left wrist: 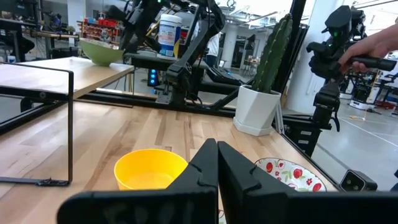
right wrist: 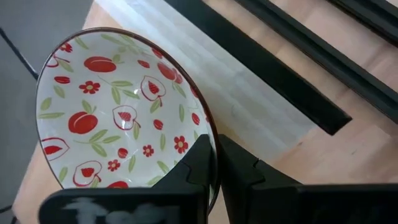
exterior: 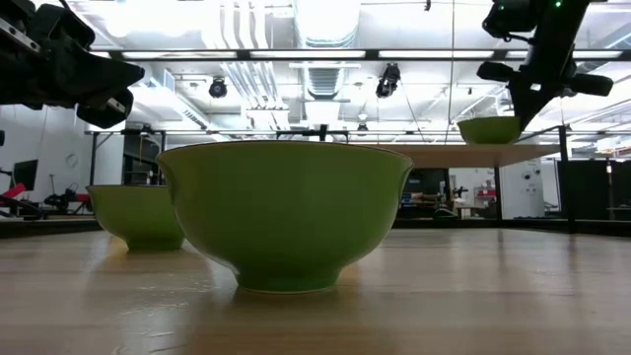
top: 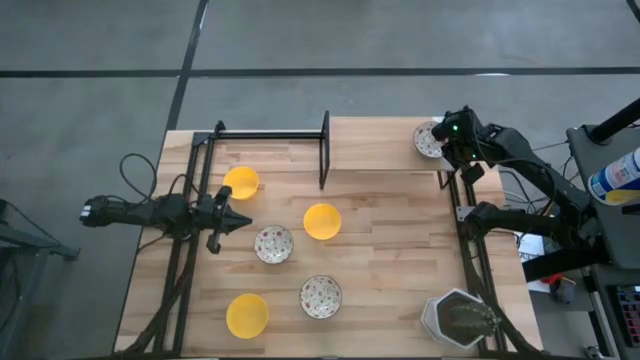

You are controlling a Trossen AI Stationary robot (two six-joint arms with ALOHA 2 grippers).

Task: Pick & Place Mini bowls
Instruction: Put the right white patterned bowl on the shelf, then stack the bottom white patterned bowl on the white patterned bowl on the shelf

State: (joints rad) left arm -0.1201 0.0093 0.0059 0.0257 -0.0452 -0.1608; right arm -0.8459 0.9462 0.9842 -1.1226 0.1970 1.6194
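Observation:
My right gripper is at the far right, shut on a white bowl with red-and-green pattern over the raised wooden shelf. In the low view this bowl sits at the level of the shelf top; I cannot tell if it rests there. On the table stand three yellow bowls and two patterned bowls, each on its base. My left gripper hovers shut at the left, above the table between the far yellow bowl and a patterned bowl. My right gripper pinches the patterned bowl by its rim, one finger inside the bowl and one outside its wall. The fingers come from above, pointing down. The bowl is held upright, its opening facing up, over the shelf's right end.
A grey-white hexagonal pot with a cactus stands at the near right corner. Black frame bars carry the shelf along the far edge. Bare wood lies right of the middle bowls. A person's hand shows beyond the table's right side.

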